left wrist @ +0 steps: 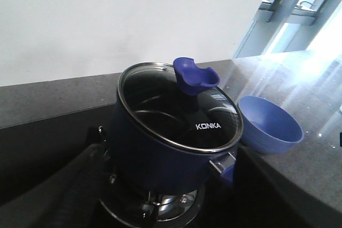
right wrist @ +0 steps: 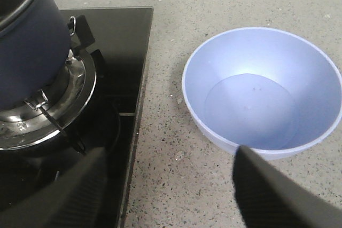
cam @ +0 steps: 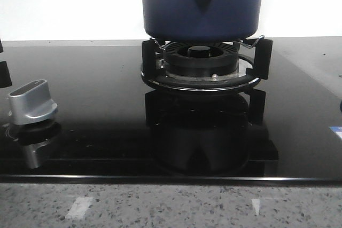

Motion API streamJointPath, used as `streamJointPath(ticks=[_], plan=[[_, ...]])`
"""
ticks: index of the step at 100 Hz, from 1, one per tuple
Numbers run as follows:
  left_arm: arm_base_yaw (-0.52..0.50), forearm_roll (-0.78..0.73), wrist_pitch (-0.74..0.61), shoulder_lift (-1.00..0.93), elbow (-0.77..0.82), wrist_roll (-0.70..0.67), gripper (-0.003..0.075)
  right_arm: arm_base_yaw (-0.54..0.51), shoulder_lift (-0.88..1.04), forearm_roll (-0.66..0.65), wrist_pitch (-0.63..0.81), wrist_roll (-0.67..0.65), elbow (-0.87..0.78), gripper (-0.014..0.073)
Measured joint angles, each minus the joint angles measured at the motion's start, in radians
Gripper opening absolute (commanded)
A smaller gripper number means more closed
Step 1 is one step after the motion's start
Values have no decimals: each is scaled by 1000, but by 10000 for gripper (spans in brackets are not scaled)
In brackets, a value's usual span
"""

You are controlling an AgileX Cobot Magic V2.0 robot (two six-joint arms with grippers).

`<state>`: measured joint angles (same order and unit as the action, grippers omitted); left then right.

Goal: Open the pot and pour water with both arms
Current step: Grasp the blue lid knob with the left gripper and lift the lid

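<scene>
Pot (left wrist: pixel 176 142) sits lidded on the burner (cam: pixel 200 62), bowl (right wrist: pixel 262 92) just beside the hob. Right gripper (right wrist: pixel 171 185) hovers spread wide; left gripper's (left wrist: pixel 80 190) state cannot be told. Lifting the knob (left wrist: pixel 195 77) straight up should keep the pot steady.

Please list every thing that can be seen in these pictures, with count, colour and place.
pot: 1, navy blue, on the burner
lid: 1, glass, blue knob, on the pot
burner: 1, black, on the stove
stove: 1, glossy black, set in the counter
knob: 1, silver, on the stove, left of the burner
bowl: 1, light blue, on the counter, beside the stove
counter: 1, grey speckled
right end effector: 1, black, open, near the bowl
</scene>
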<state>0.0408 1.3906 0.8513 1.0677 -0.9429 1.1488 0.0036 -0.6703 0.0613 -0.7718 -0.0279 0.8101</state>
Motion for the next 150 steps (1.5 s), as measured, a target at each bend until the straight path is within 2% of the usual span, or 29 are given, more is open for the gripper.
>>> streamJointPath(ticks=[19, 33, 47, 69, 94, 150], plan=[[147, 80, -3, 195, -87, 197, 471, 0, 0, 2, -4, 1, 0, 506], [255, 89, -87, 340, -195, 304, 472, 0, 0, 2, -20, 2, 0, 506], [312, 91, -118, 485, -322, 395, 473, 0, 0, -4, -47, 3, 0, 506], [333, 91, -103, 643, -467, 422, 501, 0, 0, -11, -58, 3, 0, 506], [359, 89, -66, 719, -565, 433, 514, 0, 0, -12, -59, 3, 0, 506], [414, 102, -118, 752, -588, 517, 513, 0, 0, -14, -65, 5, 0, 506]])
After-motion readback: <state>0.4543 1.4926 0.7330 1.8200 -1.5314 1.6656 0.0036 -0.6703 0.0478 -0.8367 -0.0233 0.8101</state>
